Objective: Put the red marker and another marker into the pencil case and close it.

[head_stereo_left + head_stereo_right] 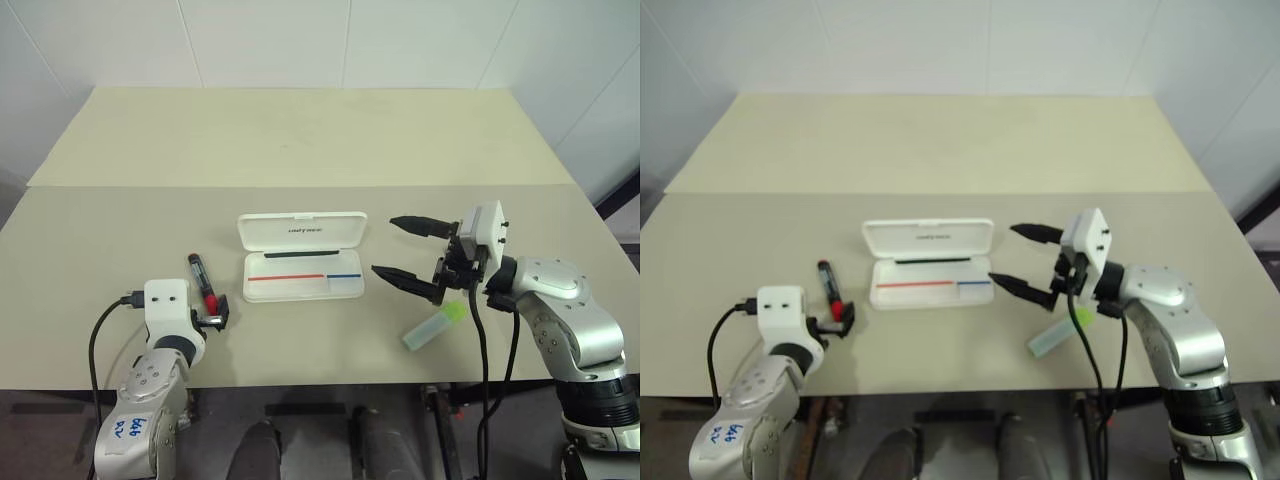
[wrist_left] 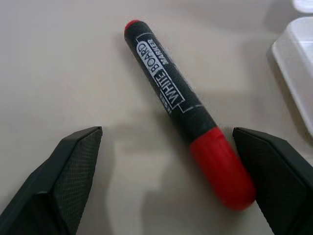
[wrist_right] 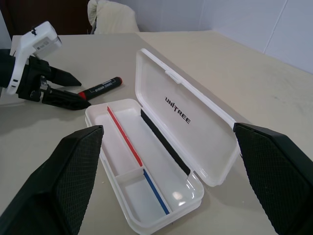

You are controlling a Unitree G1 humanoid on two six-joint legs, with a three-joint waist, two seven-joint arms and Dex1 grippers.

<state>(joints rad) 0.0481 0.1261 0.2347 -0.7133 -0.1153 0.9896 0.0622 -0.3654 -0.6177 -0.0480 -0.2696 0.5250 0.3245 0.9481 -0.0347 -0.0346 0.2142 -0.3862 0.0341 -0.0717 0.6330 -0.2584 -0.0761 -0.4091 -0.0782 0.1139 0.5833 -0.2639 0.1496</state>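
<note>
1. We see the green-capped marker (image 1: 436,326) partly hidden under the right gripper (image 1: 410,254), lying diagonally on the table (image 1: 300,140).
2. Red marker (image 2: 186,110) lies left of the open pencil case (image 1: 302,256), cap toward us, between the spread fingers of the left gripper (image 2: 168,166).
3. Right gripper is spread, empty.

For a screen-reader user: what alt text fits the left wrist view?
The red marker lies on the beige table between the open left gripper's two black fingers, red cap nearest them. The pencil case shows at the edge.
</note>
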